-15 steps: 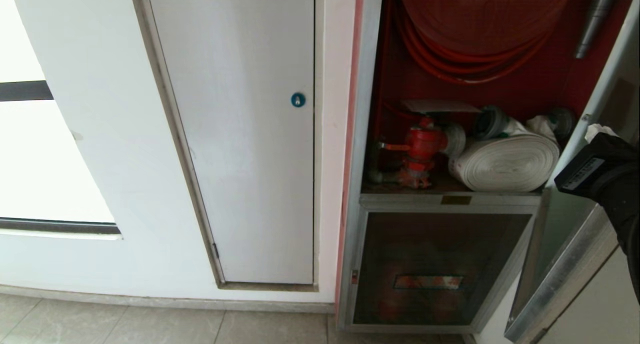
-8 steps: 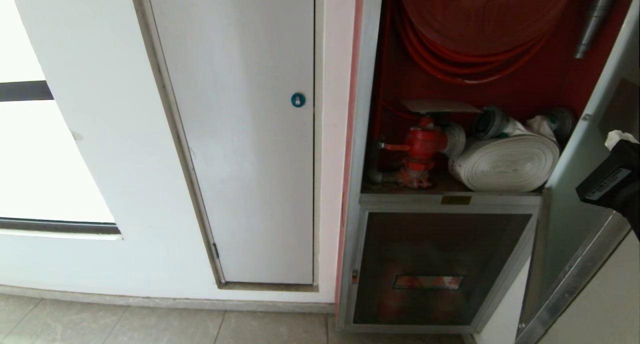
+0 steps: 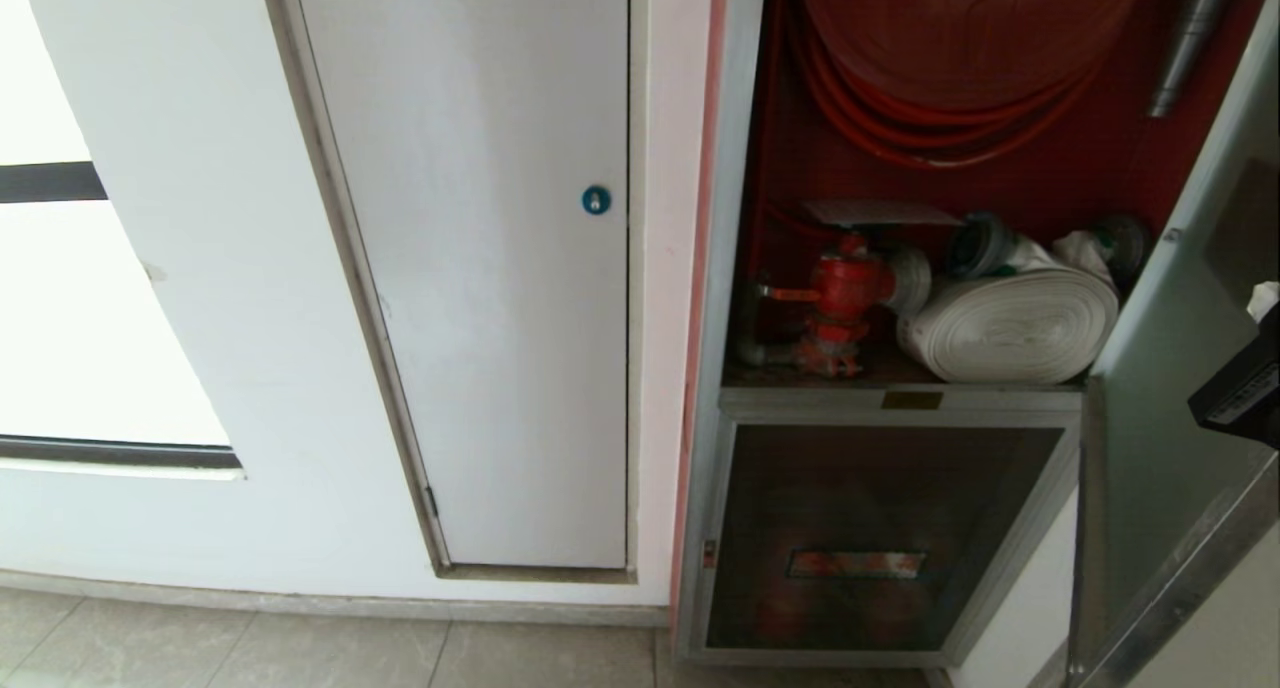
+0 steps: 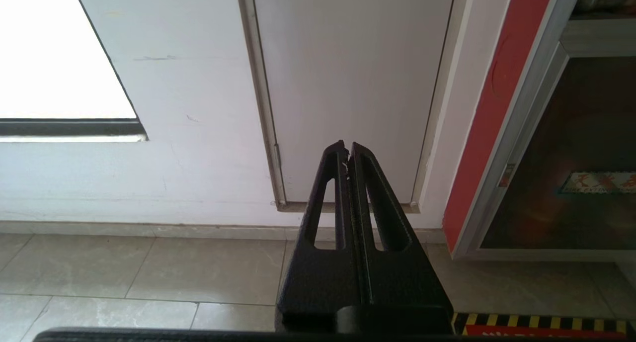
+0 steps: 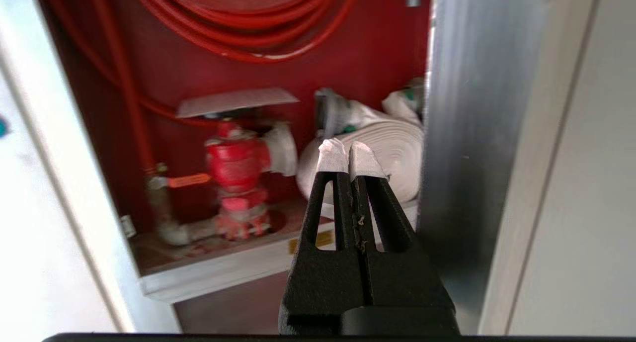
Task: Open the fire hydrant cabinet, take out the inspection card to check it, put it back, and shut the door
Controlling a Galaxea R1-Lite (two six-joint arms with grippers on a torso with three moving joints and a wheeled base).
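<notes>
One card (image 3: 878,212) flat atop valve (image 3: 845,286), cabinet (image 3: 905,400) open.
Right gripper (image 5: 349,155) pressed together beside door (image 3: 1150,448); card looks thin, light, floppy, so pinch its overhanging edge.

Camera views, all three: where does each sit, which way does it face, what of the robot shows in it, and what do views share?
Head view: high, angled down at the wall and the open fire hydrant cabinet; right gripper at the edge.
Left wrist view: low, facing the white door and floor; shut left gripper.
Right wrist view: facing into the cabinet; shut right gripper.
Shared by head and right wrist: inspection card atop the red valve.
</notes>
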